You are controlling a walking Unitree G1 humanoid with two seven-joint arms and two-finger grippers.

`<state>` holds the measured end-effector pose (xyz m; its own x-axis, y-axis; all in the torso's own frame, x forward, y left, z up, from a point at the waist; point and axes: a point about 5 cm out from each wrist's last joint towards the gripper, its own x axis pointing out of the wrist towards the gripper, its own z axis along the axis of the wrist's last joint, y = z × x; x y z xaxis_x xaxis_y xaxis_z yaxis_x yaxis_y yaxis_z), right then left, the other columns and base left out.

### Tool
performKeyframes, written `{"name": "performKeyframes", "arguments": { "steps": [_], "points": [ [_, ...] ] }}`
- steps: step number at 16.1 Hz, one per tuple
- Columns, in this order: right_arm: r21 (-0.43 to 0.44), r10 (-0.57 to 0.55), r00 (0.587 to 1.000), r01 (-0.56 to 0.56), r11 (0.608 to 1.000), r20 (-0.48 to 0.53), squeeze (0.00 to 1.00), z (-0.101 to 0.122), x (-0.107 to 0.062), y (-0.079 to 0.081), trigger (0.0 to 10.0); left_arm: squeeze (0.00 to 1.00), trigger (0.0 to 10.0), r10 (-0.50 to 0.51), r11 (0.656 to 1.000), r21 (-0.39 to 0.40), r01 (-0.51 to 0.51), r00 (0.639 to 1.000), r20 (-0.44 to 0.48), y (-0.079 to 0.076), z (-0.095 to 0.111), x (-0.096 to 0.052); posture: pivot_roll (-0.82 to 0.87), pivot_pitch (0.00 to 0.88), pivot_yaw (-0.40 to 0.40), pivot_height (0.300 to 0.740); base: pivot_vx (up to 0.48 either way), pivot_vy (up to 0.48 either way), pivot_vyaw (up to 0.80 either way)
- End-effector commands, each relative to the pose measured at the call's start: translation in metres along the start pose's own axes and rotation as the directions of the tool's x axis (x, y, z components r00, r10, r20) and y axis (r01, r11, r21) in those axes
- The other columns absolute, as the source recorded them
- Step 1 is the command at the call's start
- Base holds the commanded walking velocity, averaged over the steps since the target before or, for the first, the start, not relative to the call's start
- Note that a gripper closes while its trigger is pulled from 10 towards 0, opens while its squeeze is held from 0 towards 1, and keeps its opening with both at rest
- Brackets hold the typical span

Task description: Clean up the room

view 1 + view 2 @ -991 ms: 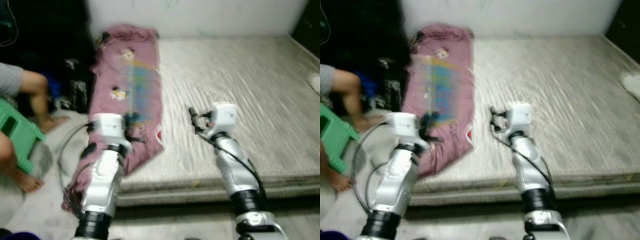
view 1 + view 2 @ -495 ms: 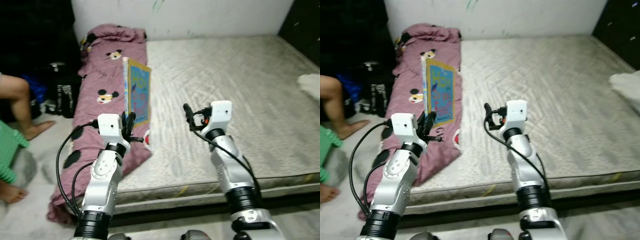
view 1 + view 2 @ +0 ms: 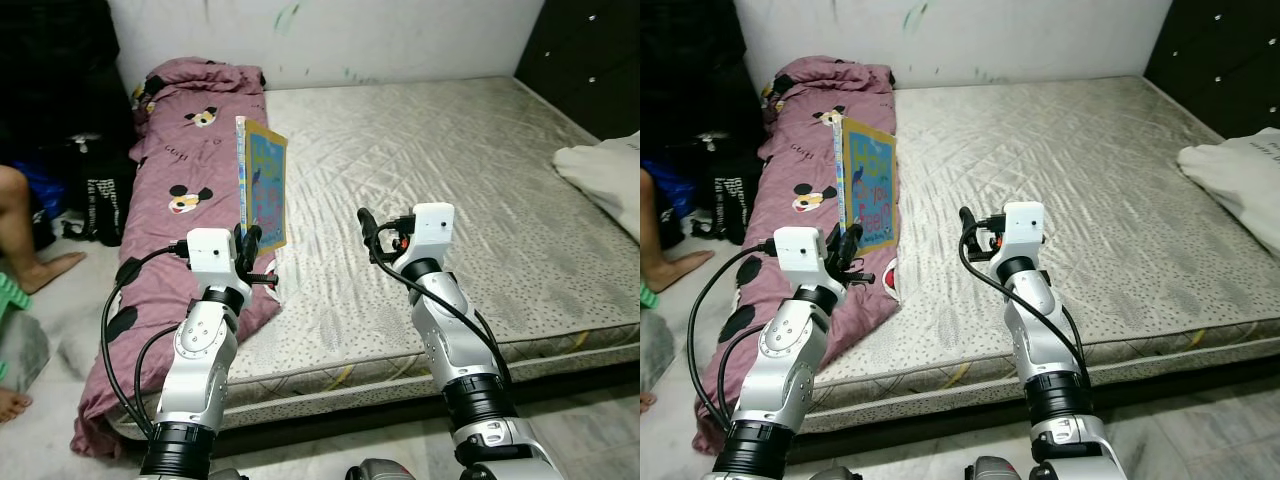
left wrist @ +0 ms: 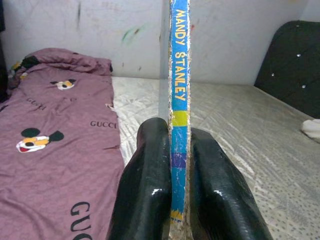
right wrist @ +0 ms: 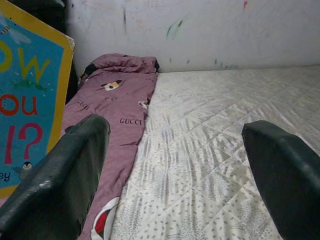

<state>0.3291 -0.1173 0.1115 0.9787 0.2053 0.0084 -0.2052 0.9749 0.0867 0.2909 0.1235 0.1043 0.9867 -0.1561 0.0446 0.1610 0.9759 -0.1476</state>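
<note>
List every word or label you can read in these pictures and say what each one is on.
"MANDY STANLEY" – spine of the book clamped in the left gripper.
"GUCCI" – printed more than once on the purple blanket.
"OW", "OU", "l?" – cut-off letters on the book's cover, right wrist view; smaller print below is too blurred to read.
Bag by the bed: white lettering, too small to read.

A bare quilted mattress (image 3: 440,170) carries a maroon Mickey-print blanket (image 3: 185,165) beyond the left jaws, and a white cloth (image 3: 605,175) far right.
</note>
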Motion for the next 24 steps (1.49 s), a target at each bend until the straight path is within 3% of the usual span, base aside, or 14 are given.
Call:
{"name": "performKeyframes", "arguments": {
  "steps": [1,13,24],
  "points": [
    [-0.003,0.004,1.0,-0.004,1.0,0.002,0.0,0.0019,0.0025,0.0014,10.0,0.0,10.0,-0.012,1.0,0.014,0.011,0.999,0.041,0.0,0.0102,0.0031,-0.11,0.0,0.01,0.74,0.0,-0.36,0.0],
    [-0.013,-0.001,1.0,0.001,1.0,-0.006,0.0,0.0009,0.0023,-0.0014,10.0,0.0,10.0,-0.009,1.0,0.004,0.009,0.999,0.044,-0.0023,0.0105,0.0043,-0.12,0.002,0.003,0.74,0.0,-0.443,0.0],
    [-0.019,0.001,1.0,-0.001,1.0,-0.006,0.0,0.0013,0.0025,-0.0018,10.0,0.0,10.0,0.009,1.0,-0.008,-0.009,0.998,0.065,-0.0004,0.0117,0.0056,-0.12,0.001,-0.002,0.74,0.0,0.0,0.0]
  ]
}}
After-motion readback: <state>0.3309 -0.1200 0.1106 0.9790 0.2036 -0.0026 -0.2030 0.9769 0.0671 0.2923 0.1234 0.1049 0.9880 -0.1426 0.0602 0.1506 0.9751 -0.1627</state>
